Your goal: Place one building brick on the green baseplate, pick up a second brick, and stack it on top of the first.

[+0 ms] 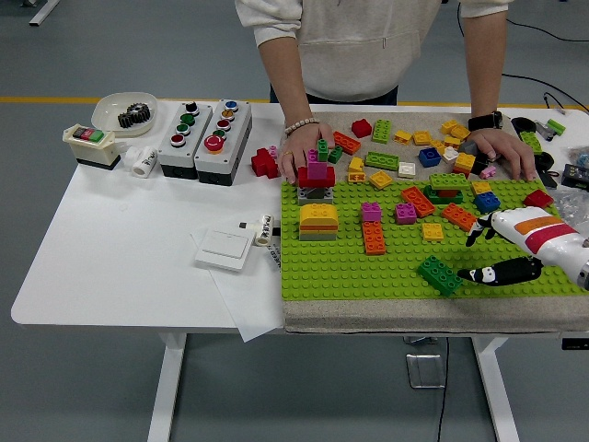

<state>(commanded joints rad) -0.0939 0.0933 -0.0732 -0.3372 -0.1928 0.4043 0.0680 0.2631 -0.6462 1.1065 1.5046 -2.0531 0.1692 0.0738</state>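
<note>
The green baseplate [368,258] lies at the right of the table with several bricks on it. A dark green brick [439,274] sits near its front edge. My right hand [490,256] is just right of that brick, fingers spread, holding nothing and apart from it. An orange brick [374,238] and a yellow brick [433,231] stand farther in. A yellow-and-grey stack [318,222] and a red-topped stack [316,181] stand at the plate's left. My left arm is out of view.
A person stands at the far side with one hand [301,147] and the other hand [502,149] resting at the plate's far edge among loose bricks [405,147]. Button boxes [204,138], a white bowl [123,110] and a white switch plate [225,248] lie at left.
</note>
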